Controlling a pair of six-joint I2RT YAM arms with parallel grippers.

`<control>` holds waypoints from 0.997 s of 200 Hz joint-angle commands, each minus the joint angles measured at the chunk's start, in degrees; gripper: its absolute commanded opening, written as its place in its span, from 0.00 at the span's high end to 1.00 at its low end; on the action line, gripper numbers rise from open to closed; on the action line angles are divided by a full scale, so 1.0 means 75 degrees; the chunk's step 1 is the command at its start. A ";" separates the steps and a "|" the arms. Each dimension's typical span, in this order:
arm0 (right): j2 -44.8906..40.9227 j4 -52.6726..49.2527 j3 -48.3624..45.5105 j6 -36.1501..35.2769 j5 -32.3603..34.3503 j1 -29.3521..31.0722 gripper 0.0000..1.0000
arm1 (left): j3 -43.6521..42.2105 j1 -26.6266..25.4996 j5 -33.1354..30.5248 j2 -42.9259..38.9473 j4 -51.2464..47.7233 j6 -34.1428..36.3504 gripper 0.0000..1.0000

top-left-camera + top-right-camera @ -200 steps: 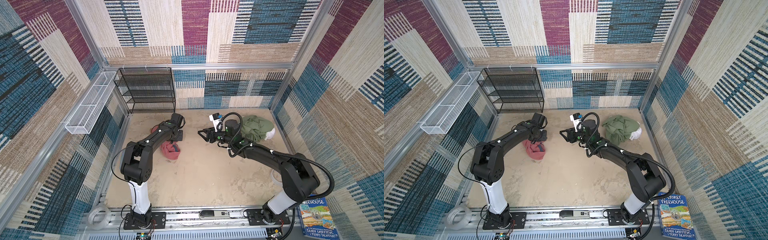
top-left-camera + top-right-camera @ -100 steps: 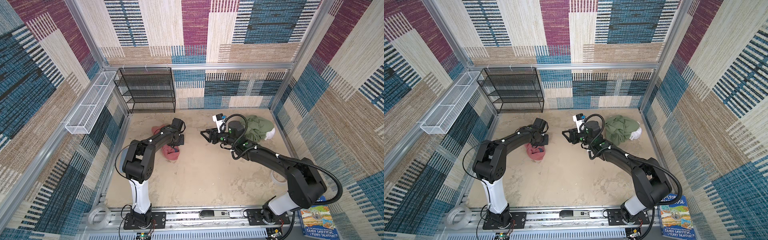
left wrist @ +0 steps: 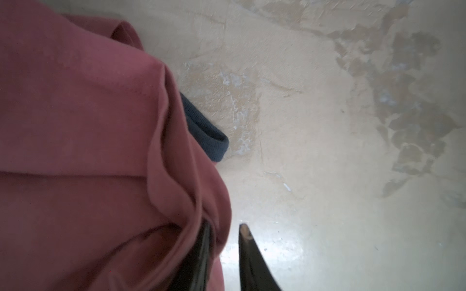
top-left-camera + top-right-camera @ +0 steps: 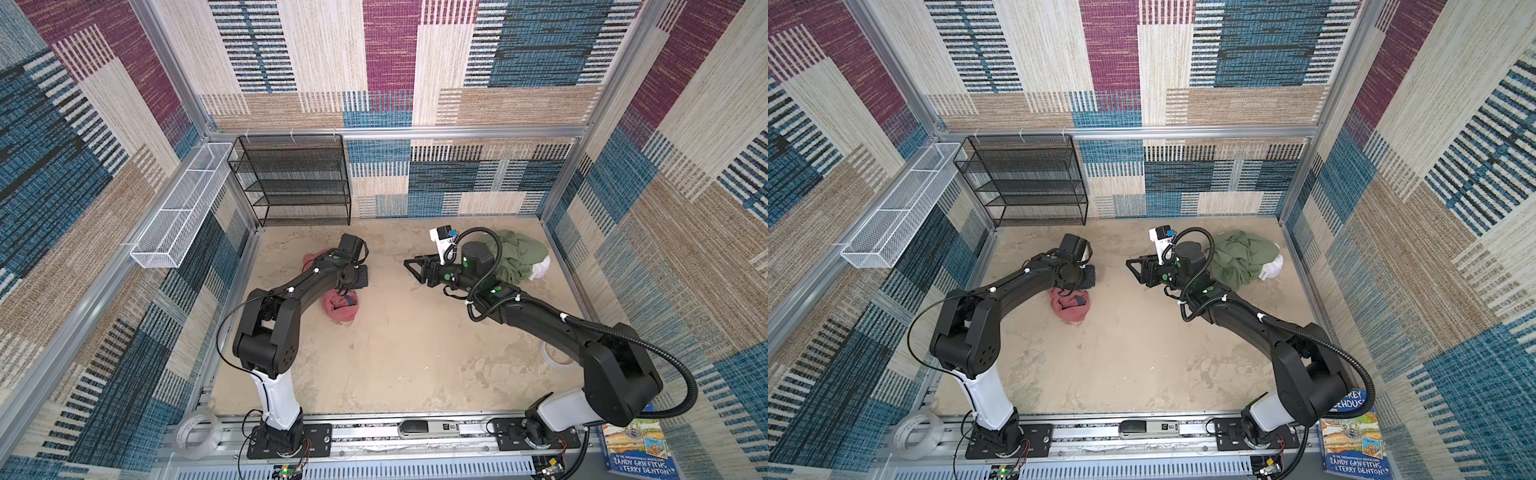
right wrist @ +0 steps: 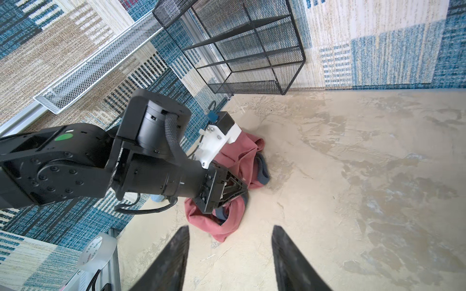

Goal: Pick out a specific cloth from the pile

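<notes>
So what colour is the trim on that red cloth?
Dark grey-blue trim, clearest in the left wrist view.

Salmon-red cloth (image 4: 338, 311) seen crumpled on the sandy floor (image 4: 415, 353), grey-blue trim band (image 3: 209, 136) shown at its edge, kept well apart from the pile (image 4: 1241, 259), olive-green garment (image 4: 519, 257) heaped in the back right corner, white garment (image 4: 540, 268) tucked beside it

Salmon-red cloth garment (image 3: 75, 113), soft and matt, with ribbed grey-blue trim; matt black plastic fingers (image 3: 249, 259); beside them, a rough-looking, patchy beige tabletop (image 3: 327, 151).
</notes>
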 commanded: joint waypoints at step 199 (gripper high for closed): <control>0.0536 0.0363 0.0060 0.0355 -0.0258 0.0016 0.44 | -0.3971 -0.0235 0.0228 -0.3822 -0.0097 -0.1114 0.52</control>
